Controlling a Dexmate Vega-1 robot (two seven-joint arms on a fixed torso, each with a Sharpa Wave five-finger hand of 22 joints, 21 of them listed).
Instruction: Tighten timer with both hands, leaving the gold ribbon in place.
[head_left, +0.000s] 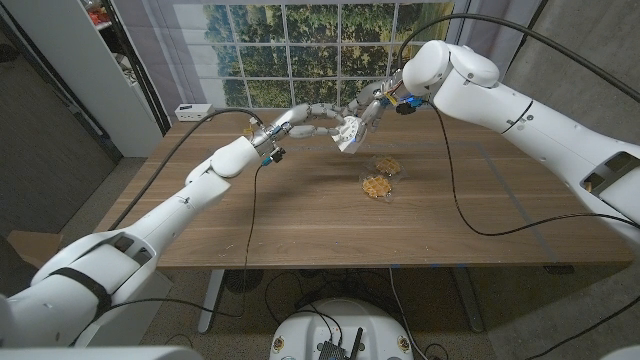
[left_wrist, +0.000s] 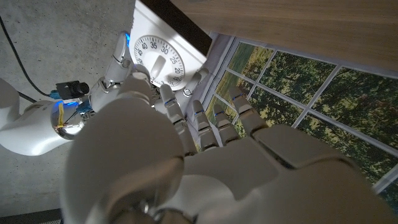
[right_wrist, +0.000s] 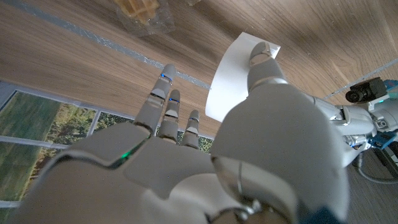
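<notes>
A white timer (head_left: 349, 135) is held in the air over the far middle of the wooden table (head_left: 300, 225), between both hands. My right hand (head_left: 372, 106) grips its body: in the right wrist view the thumb presses on the timer's plain back (right_wrist: 231, 93). My left hand (head_left: 315, 125) reaches in from the other side. In the left wrist view its fingers (left_wrist: 166, 99) touch the timer at its numbered dial face (left_wrist: 159, 55), with the right hand's fingers (left_wrist: 118, 62) along the edge. A gold ribbon (head_left: 377, 185) in a clear wrap lies on the table below the hands, also visible as the ribbon (right_wrist: 140, 9).
A second clear wrap with gold contents (head_left: 388, 165) lies just behind the first. A small white box (head_left: 192, 110) sits at the table's far left corner. Black cables (head_left: 470, 215) hang across the right side of the table. A windowed wall stands behind.
</notes>
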